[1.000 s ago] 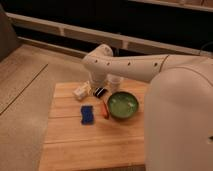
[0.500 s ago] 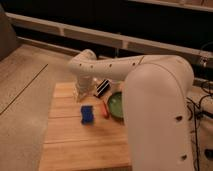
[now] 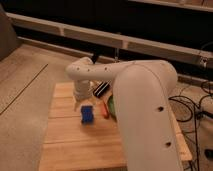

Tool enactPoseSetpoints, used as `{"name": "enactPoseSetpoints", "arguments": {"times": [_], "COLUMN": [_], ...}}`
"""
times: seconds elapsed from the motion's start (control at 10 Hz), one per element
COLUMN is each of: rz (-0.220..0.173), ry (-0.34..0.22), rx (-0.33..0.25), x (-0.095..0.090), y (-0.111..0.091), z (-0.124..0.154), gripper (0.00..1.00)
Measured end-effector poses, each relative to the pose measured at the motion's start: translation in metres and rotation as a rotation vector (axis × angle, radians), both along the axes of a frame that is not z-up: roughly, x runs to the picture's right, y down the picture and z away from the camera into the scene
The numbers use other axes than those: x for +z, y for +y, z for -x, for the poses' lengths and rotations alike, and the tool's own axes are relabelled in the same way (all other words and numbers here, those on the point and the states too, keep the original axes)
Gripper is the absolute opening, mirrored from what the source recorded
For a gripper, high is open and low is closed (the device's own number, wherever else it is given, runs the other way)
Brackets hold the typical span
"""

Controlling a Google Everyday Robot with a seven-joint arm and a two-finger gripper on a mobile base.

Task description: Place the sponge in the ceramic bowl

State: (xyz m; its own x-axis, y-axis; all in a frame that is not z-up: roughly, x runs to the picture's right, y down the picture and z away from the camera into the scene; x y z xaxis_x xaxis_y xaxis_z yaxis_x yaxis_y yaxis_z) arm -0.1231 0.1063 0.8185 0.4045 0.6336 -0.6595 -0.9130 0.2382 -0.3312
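White robot arm [image 3: 142,107] fills the right and centre of the camera view. Its big rounded body is in the foreground, and a thinner link reaches left and bends down over the back of the surface.

Light wooden slatted surface [image 3: 65,142], standing on pale speckled floor [image 3: 25,80]. Dark wall behind with pale horizontal rails [image 3: 60,30]. Black cables [image 3: 202,107] on the floor at far right.

Ceramic bowl [image 3: 110,105]: only a sliver of its green inside shows, at the edge of the arm body, which hides the rest. It sits right of the surface's middle.

Gripper [image 3: 81,93]: at the arm's down-turned end, low over the back-left part of the surface, behind the sponge and left of the striped block. It is a pale shape, and I can't make out whether it is parted or closed, or whether it holds anything.

Black-and-white striped block [image 3: 100,88]: on the surface behind the bowl, just right of the gripper.

Sponge [image 3: 86,115]: bright blue block on the surface near its middle, in front of the gripper and apart from it. It is left of the bowl, not in it.

Thin orange-red stick [image 3: 104,110]: lies on the surface between sponge and bowl, right beside the bowl's visible edge.
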Motion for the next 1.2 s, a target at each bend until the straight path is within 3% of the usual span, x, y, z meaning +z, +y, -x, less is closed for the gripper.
{"name": "enactPoseSetpoints", "arguments": {"times": [0.4, 0.6, 0.8, 0.9, 1.2], "rz": [-0.008, -0.095, -0.189, -0.213, -0.196], "ry": [0.002, -0.018, -0.101, -0.132, -0.158], "rx": [-0.004, -0.047, -0.142, -0.18, -0.227], "x": [0.0, 0.006, 0.01, 0.011, 0.016], "y": [-0.002, -0.02, -0.03, -0.029, -0.005], "z": [-0.002, 0.001, 0.031, 0.043, 0.052], "gripper": [0.65, 0.65, 0.65, 0.65, 0.65]}}
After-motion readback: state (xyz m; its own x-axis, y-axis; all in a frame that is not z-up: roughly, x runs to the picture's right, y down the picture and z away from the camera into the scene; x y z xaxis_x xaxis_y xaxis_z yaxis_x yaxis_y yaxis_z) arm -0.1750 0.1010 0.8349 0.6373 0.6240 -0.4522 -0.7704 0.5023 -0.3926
